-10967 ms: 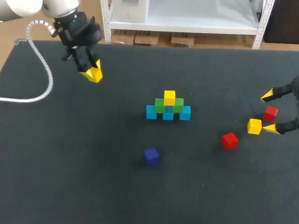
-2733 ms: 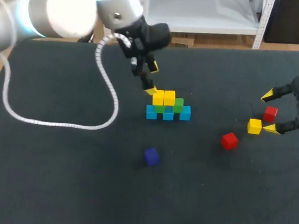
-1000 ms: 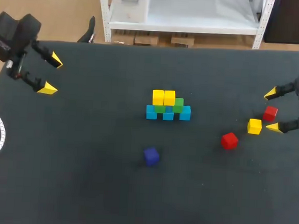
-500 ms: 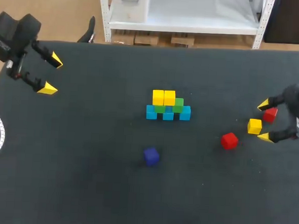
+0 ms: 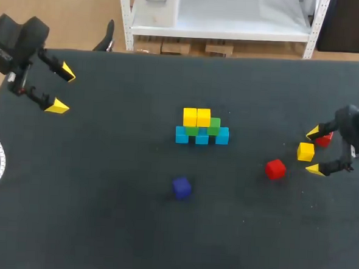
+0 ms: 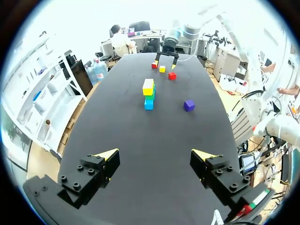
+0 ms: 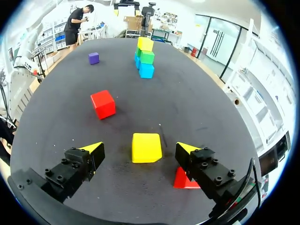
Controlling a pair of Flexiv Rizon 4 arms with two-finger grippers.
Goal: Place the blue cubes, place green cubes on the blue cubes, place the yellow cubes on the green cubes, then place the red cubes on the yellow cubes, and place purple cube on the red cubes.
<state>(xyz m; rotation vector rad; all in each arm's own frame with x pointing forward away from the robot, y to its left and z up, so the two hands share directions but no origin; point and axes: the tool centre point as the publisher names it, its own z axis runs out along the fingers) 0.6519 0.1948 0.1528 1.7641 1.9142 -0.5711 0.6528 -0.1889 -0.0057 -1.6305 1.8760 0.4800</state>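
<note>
Right gripper (image 5: 314, 151), fingers spread wide well right of the stack (image 5: 202, 128), brackets the loose yellow cube (image 5: 305, 152), prob. to grip it; left gripper (image 5: 61, 91), also wide, sits far left of the stack.

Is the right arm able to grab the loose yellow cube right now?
Probably yes. The right gripper is open, and the loose yellow cube sits just ahead of the gap between its fingers, with nothing on top. A red cube lies close beside one finger and might get nudged.
</note>
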